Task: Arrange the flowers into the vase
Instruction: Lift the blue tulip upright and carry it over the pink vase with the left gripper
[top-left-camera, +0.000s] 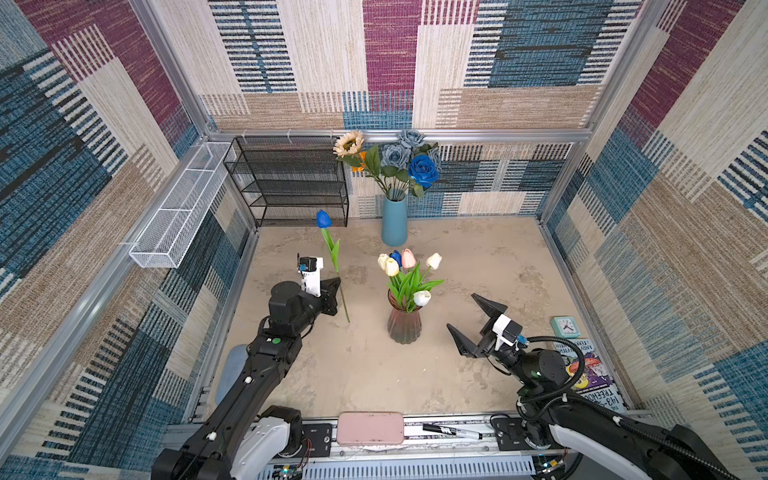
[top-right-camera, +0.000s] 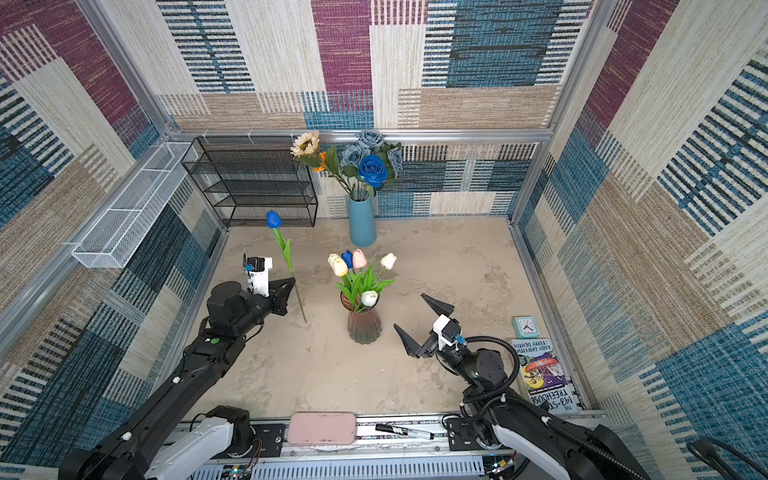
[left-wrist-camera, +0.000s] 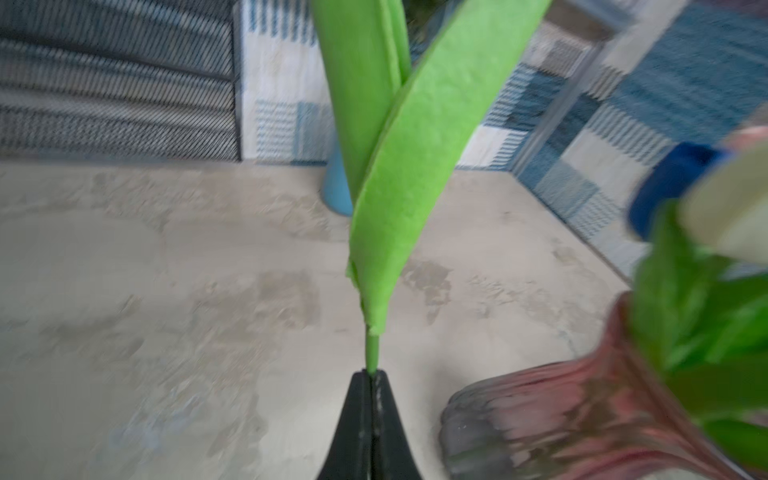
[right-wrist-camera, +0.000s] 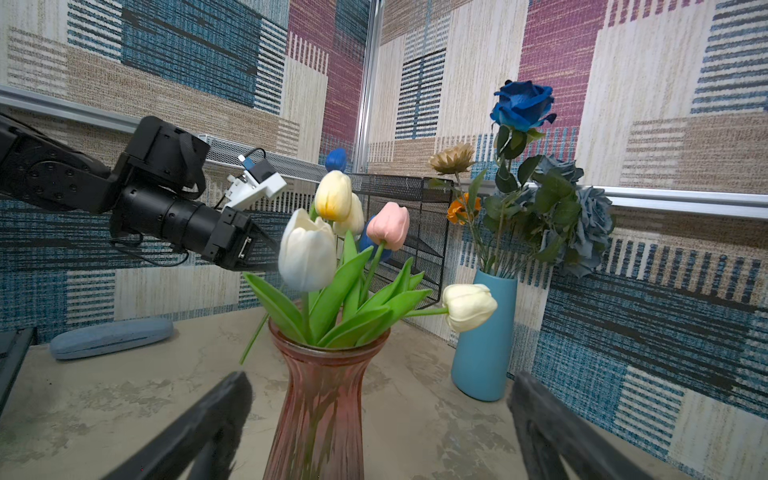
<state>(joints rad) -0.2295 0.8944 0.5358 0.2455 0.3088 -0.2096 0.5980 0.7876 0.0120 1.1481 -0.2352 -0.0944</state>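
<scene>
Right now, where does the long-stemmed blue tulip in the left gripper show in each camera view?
In a top view: long-stemmed blue tulip left of centre, stem in the shut left gripper.
In a top view: blue tulip likewise left of centre.
Left wrist: only stem and green leaves; bloom out of frame.
Right wrist: bloom peeks behind the yellow tulip.
Shared landmark: pink ribbed glass vase.

A mottled beige stone-look tabletop (top-left-camera: 478, 270) is carrying everything. A ribbed pink glass vase (top-left-camera: 404, 324) is standing upright near its middle. A tall matte blue vase (top-left-camera: 394, 222) and a black wire-mesh shelf rack (top-left-camera: 291, 183) are standing near each other along the back wall. A small teal alarm clock (top-left-camera: 565, 327) and a paperback book (top-left-camera: 582, 365) are sitting by the right edge, and a grey-blue oblong case (right-wrist-camera: 110, 336) is lying at the near left.
</scene>
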